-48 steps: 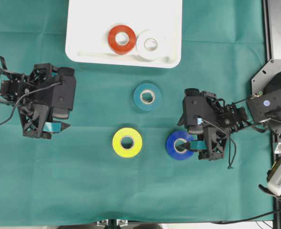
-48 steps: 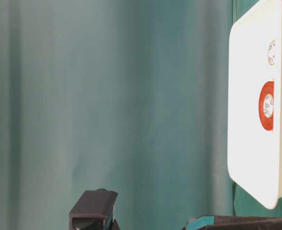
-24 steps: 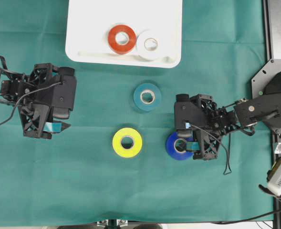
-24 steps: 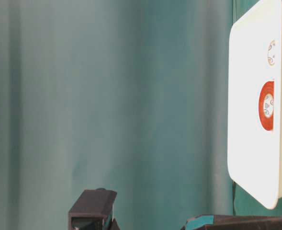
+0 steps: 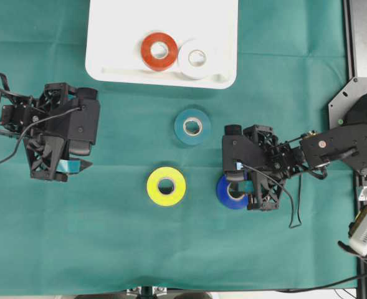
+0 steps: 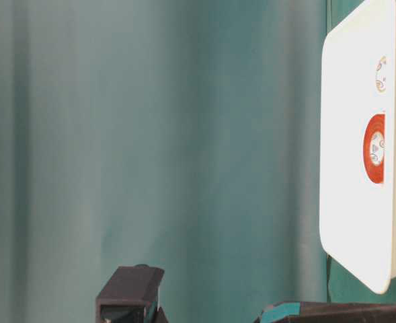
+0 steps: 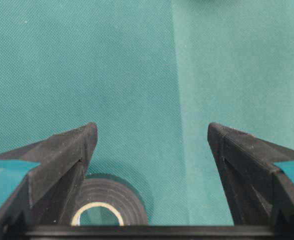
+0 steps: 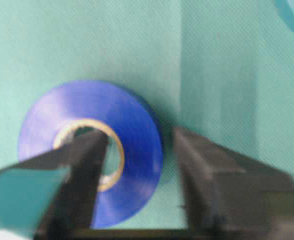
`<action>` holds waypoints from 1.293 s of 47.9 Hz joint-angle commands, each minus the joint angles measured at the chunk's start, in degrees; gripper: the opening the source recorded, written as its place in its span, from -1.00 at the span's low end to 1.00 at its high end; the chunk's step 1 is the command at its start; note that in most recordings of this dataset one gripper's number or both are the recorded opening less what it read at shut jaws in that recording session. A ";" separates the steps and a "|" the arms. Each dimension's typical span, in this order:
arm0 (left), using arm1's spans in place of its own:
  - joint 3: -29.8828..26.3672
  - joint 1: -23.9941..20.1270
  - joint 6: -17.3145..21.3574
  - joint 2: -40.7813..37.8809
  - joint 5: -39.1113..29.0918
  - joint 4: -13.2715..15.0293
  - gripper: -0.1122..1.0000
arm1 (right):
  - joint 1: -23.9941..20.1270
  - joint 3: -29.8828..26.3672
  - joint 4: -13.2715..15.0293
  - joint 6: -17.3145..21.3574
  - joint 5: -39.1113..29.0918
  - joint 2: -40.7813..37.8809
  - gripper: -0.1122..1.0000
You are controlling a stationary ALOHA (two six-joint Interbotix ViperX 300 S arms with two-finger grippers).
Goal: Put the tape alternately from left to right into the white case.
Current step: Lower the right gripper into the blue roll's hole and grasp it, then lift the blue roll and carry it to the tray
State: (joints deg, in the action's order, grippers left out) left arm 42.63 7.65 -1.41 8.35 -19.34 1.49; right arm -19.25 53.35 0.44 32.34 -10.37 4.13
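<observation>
The white case (image 5: 102,56), at the far edge of the tabletop (image 5: 108,249), is taken as the landmark.

Farthest from the case, on the near part of the green cloth, the blue roll (image 5: 228,194) and the yellow roll (image 5: 166,185) are found. The blue roll is straddled by the right gripper (image 5: 242,187): in the right wrist view one finger (image 8: 84,155) is placed inside the pale core and the other just outside the blue wall, so that the wall can be pinched between them. The jaws are seen half narrowed around this wall; whether the roll is already firmly held cannot be told. This hold through the core is probably chosen because the flat roll gives no other edge to take.

Level with these rolls but well to the left, the left gripper (image 5: 71,163) is kept spread wide and holds nothing. A black roll (image 7: 109,206) is seen under it, close to one finger, so it is probably kept waiting for its own turn.

Nearer to the case, the teal roll (image 5: 192,126) lies alone.

Inside the case, the orange-red roll (image 5: 159,51) and the white roll (image 5: 197,58) lie flat and touching, near its front rim. Two rolls are judged placed, four are left.
</observation>
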 commanded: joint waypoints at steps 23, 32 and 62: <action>-0.88 0.18 0.09 0.62 0.35 0.09 0.55 | -0.18 -2.37 0.09 0.09 0.00 3.43 -0.35; -0.88 0.18 0.09 0.62 0.35 0.09 0.55 | -0.26 -4.31 0.09 0.09 -0.44 7.65 -0.35; -0.70 0.18 0.09 0.53 0.35 0.09 0.55 | 8.26 -6.68 0.70 0.00 -4.04 11.78 -0.35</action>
State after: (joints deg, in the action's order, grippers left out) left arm 42.63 7.65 -1.41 8.35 -19.34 1.49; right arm -12.92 48.16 0.70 32.43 -14.15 12.48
